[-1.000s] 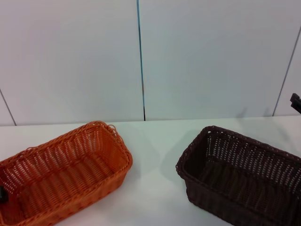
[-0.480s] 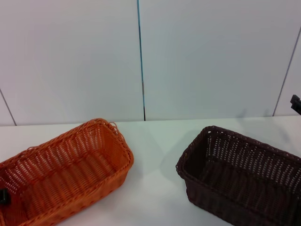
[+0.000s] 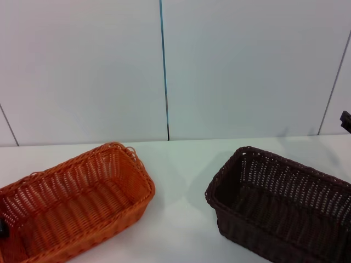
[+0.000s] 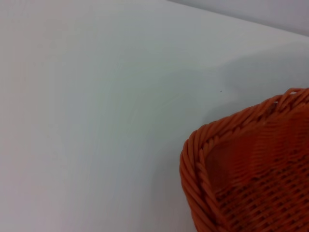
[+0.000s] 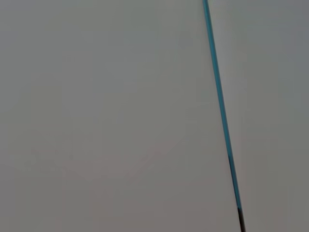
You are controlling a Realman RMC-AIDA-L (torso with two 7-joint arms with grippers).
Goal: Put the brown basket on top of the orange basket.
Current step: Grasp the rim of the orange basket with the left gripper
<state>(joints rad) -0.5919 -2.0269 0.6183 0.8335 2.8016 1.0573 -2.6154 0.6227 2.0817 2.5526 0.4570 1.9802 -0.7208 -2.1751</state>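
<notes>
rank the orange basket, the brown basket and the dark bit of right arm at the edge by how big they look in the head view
1. orange basket and brown basket: about alike, and both are cut off by the frame, so I won't rank one over the other.
2. dark bit of the right arm: far smallest, only a sliver at the right edge.

Very little of the robot shows: a small black piece of the left gripper at one edge, and a black angular part of the right gripper at the other.
</notes>
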